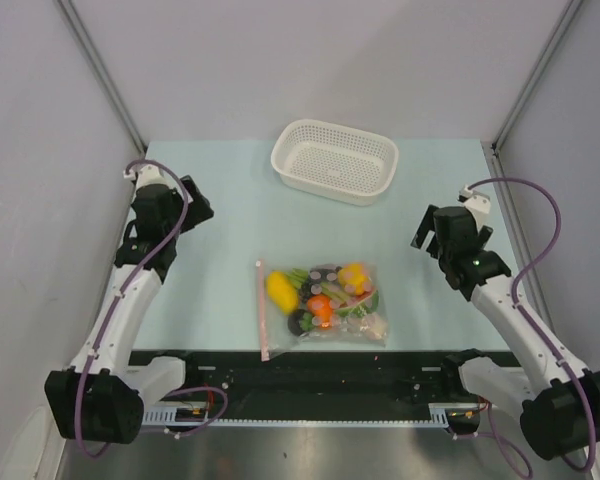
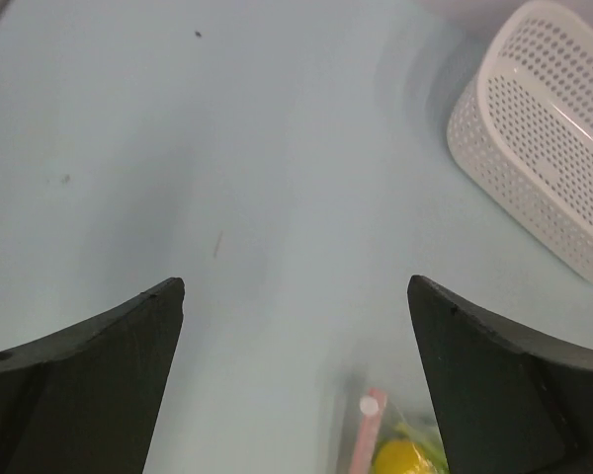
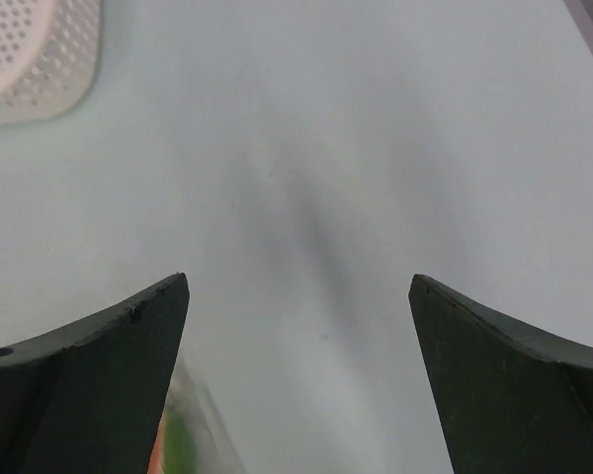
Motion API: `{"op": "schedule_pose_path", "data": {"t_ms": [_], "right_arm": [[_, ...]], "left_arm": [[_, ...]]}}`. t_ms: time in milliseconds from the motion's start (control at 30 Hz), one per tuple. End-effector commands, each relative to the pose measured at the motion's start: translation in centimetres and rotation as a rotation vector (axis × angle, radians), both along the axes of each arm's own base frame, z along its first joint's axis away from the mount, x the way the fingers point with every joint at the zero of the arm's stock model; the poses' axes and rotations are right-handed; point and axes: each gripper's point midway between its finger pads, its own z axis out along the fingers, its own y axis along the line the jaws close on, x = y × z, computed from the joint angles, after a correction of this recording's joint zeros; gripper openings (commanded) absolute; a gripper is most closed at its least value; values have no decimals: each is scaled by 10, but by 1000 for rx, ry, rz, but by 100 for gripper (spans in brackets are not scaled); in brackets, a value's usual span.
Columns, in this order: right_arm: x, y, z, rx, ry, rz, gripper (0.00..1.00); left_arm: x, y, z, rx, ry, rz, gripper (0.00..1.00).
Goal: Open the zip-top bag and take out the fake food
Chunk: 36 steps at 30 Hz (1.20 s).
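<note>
On the pale table (image 1: 210, 240), by the near edge at centre, a bag (image 1: 372, 325) of fake food (image 1: 325, 295) is laid, judged light, soft and slippery, best pinched at its pink zip (image 1: 261, 310); left gripper (image 1: 198, 203) and right gripper (image 1: 423, 235) are held fully spread, empty.

Basket: I see a white perforated plastic basket (image 1: 335, 160), rectangular with rounded corners, standing upright with its opening up, near the far edge of the table, about mid-width.
Table: I read the tabletop (image 1: 210, 200) as pale blue-green and matte; my left wrist view shows a few small dark specks (image 2: 198, 34) on it.
Surround: I see pale grey walls (image 1: 320, 60) on three sides, with metal posts (image 1: 100, 70) slanting up from both far corners.
</note>
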Motion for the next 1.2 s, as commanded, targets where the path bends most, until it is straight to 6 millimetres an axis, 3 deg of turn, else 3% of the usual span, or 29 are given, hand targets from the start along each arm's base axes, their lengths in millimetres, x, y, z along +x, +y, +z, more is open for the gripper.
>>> {"op": "schedule_pose_path", "data": {"t_ms": [0,33,67,133,167,200,433,500,667,767,900,1100,1167], "right_arm": [[-47,-12,0,58,73,-38,100],[-52,-5,1,104,83,8,100],[-56,-1,4,136,81,32,100],[-62,18,18,204,37,158,100],[-63,23,22,234,26,176,100],[-64,31,27,259,26,211,100],[-79,102,7,313,215,407,100],[-82,120,8,286,214,470,100],[-103,183,13,248,255,735,100],[-113,207,17,253,258,835,100],[-121,220,23,301,253,913,100],[-126,218,28,311,232,939,100],[-128,217,28,314,235,936,100]], "left_arm": [[-32,-46,-11,-216,117,-176,100],[-35,-57,-14,-257,121,-226,100],[-43,-68,-31,-295,153,-272,100],[-57,-91,-30,-400,134,-375,100],[-67,-97,-47,-428,167,-391,100],[-72,-99,-50,-442,169,-404,100],[-119,-112,-98,-515,292,-435,100],[-122,-116,-101,-548,292,-446,99],[-128,-127,-133,-587,402,-453,97],[-125,-132,-143,-570,448,-451,95],[-117,-137,-162,-577,505,-456,90],[-104,-151,-178,-637,533,-504,73],[-99,-157,-174,-661,495,-541,69]]}}
